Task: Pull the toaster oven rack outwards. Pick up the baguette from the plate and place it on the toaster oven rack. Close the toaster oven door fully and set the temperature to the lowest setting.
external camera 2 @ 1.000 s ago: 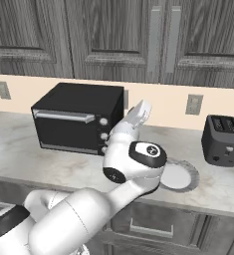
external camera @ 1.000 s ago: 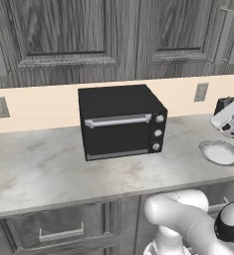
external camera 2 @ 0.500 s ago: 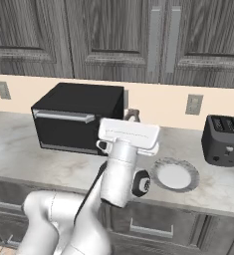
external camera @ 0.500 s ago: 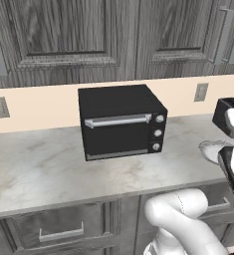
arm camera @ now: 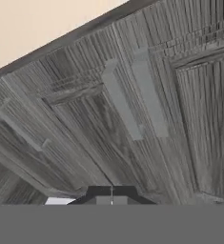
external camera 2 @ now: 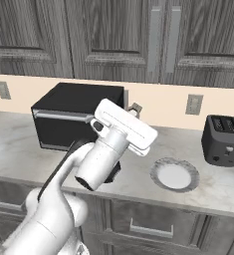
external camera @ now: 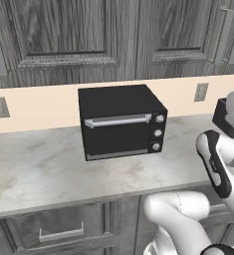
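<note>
Our gripper (external camera 2: pixel 134 108) is clenched on nothing, up near the cupboards, and the toaster oven (external camera: pixel 119 121) sits shut on the bench (external camera: pixel 34 164); we think its stiff silver handle (external camera: pixel 117 120) is the best place to grab.

Black toaster oven (external camera: pixel 119 121) on counter, toaster oven door (external camera: pixel 117 134) shut; white plate (external camera 2: pixel 174 175) bare, right of it

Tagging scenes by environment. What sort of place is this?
A rendered kitchen, most likely a home one: a toaster oven and a slot toaster stand on a marble-look counter, under grey wood wall cabinets.
</note>
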